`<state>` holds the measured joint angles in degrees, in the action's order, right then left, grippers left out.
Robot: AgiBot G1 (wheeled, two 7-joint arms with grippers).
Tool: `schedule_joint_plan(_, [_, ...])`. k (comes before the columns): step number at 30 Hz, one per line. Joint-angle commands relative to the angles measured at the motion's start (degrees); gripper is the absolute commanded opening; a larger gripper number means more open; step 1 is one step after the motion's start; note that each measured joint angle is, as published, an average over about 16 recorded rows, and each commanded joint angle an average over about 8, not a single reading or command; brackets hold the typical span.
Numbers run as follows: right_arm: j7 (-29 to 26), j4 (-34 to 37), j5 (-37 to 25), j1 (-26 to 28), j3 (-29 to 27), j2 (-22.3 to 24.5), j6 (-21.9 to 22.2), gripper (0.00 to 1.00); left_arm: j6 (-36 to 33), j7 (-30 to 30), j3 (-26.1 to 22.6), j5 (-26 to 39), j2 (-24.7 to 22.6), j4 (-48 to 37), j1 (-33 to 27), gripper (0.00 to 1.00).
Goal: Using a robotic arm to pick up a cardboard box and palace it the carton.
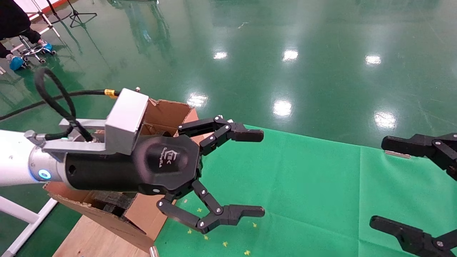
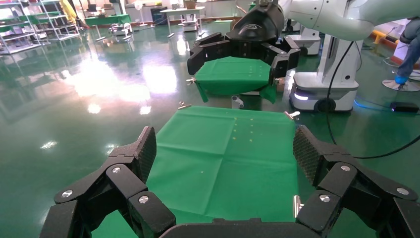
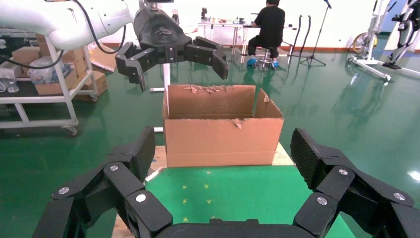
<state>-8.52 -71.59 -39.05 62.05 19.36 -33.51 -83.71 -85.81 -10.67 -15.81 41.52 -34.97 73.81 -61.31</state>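
Note:
The large brown carton (image 1: 167, 114) with ragged flaps stands at the left end of the table; it also shows in the right wrist view (image 3: 220, 139). Black foam (image 1: 114, 201) shows inside it. My white left arm reaches over the carton, and its gripper (image 1: 255, 173) is open and empty just past the carton's right side, above the green cloth. It shows the same in the left wrist view (image 2: 225, 148) and the right wrist view (image 3: 178, 69). My right gripper (image 1: 383, 182) is open and empty at the right edge. The small cardboard box is out of view.
A green cloth (image 1: 303, 185) covers the table, with small yellow marks near the front. The carton rests on a wooden board (image 1: 93, 239). A glossy green floor surrounds the table. A seated person (image 3: 267, 25) and stands are far behind.

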Motion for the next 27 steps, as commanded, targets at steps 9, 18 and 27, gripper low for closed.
schedule_joint_plan(9, [0.00, 0.00, 0.00, 0.00, 0.00, 0.00, 0.00, 1.00, 0.10, -0.06, -0.15, 0.25, -0.03, -0.20, -0.17, 1.00])
schedule_joint_plan(18, [0.00, 0.00, 0.00, 0.00, 0.00, 0.00, 0.00, 1.00, 0.14, -0.10, -0.20, 0.33, -0.04, -0.25, -0.23, 1.00])
schedule_joint_plan(27, [0.00, 0.00, 0.00, 0.00, 0.00, 0.00, 0.00, 1.00, 0.17, -0.13, -0.24, 0.37, -0.04, -0.28, -0.26, 1.00])
